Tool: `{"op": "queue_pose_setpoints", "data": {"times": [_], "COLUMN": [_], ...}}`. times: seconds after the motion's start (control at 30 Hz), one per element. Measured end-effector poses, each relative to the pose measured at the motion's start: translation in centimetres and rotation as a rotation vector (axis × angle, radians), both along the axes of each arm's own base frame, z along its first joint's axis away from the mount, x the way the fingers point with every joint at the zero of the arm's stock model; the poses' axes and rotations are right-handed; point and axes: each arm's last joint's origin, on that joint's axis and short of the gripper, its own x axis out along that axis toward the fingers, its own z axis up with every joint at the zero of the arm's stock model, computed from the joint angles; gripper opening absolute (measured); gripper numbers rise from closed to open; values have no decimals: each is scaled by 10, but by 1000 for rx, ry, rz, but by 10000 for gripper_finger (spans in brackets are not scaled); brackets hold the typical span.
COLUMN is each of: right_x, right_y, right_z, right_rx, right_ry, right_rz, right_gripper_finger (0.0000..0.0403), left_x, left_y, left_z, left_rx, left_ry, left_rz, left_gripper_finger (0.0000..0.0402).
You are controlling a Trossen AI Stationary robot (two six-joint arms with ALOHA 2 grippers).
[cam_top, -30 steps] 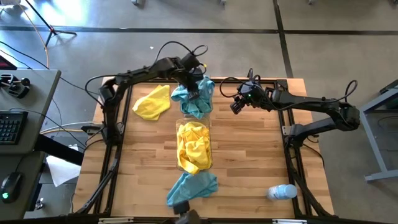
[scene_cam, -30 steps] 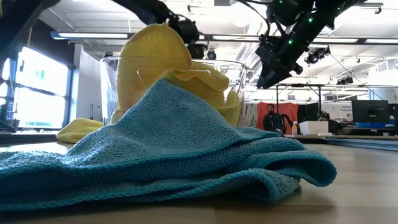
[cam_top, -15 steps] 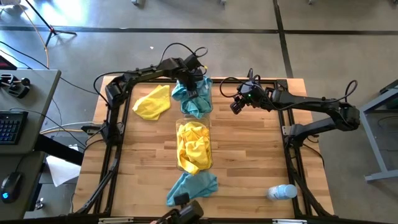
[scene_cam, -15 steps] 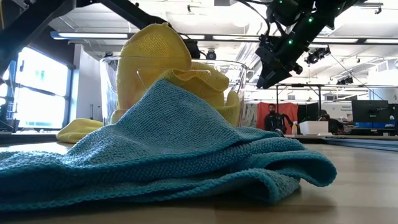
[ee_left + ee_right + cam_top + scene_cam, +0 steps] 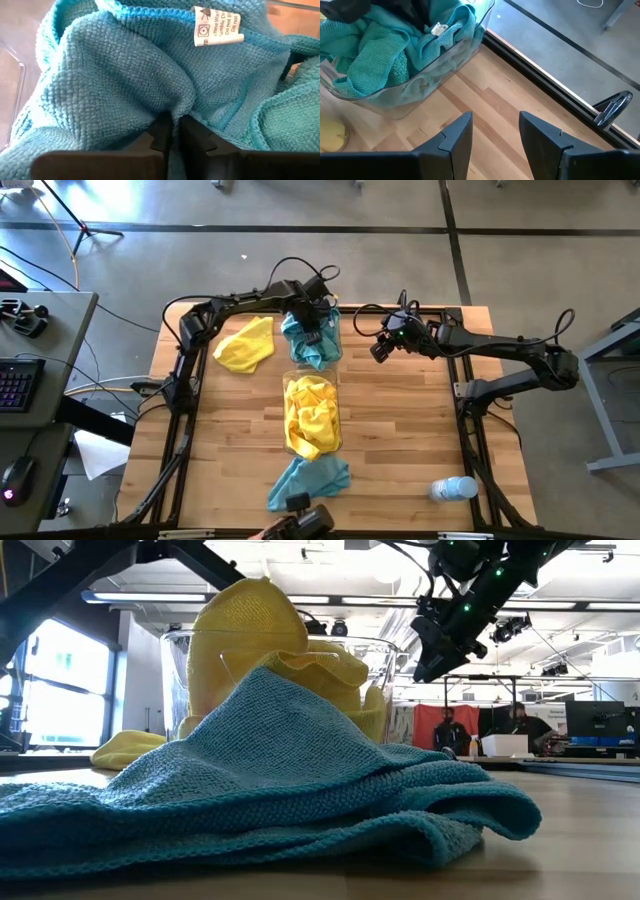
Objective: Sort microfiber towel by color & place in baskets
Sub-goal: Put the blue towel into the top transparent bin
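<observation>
Teal towel (image 5: 312, 340) sits bunched in the far clear basket (image 5: 333, 352), about 12 o'clock on the tabletop (image 5: 400, 430). Left pincer (image 5: 312, 325) is down in that basket; in its wrist view the fingers (image 5: 161, 131) are nearly together with a fold of that teal cloth (image 5: 130, 75) pinched in the narrow gap. Looks like a release just starting, my read only.

Near basket (image 5: 337, 435), directly 6 o'clock of the first, holds yellow towels (image 5: 312, 415). Both baskets run long axis 12–6.

Left to sort: loose yellow towel (image 5: 245, 345) at 9 o'clock of the left pincer, close by, so left arm is nearer. Loose teal towel (image 5: 310, 478) lies at 6 o'clock, near edge.

Right pincer (image 5: 380, 350) hovers at 3 o'clock of the far basket, fingers (image 5: 455, 142) apart, holding nothing.

Versus a second ago: left pincer has moved down into the basket and eased its clamp a touch; right arm unchanged. Bottle (image 5: 452, 488) untouched.
</observation>
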Motion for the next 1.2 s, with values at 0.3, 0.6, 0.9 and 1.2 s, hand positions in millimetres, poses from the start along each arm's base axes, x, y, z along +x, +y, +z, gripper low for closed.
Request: {"op": "queue_pose_setpoints", "data": {"times": [0.3,0.6,0.9,1.2], "right_x": [-2,-5,-8,-8], "right_y": [-4,-11,-16,-16], "right_z": [0,0,0,0], "right_rx": [3,-1,0,1], "right_ry": [-4,0,0,-3], "right_rz": [-24,-47,-73,-75], "right_gripper_finger": [156,156,156,156], "left_x": [-1,-10,-28,-60], "left_y": [-2,-17,-33,-27], "left_z": [5,54,98,91], "left_rx": [-23,31,119,163], "left_ry": [-17,-108,-125,123], "left_rz": [39,29,65,106], "left_gripper_finger": [112,131,131,131]}}
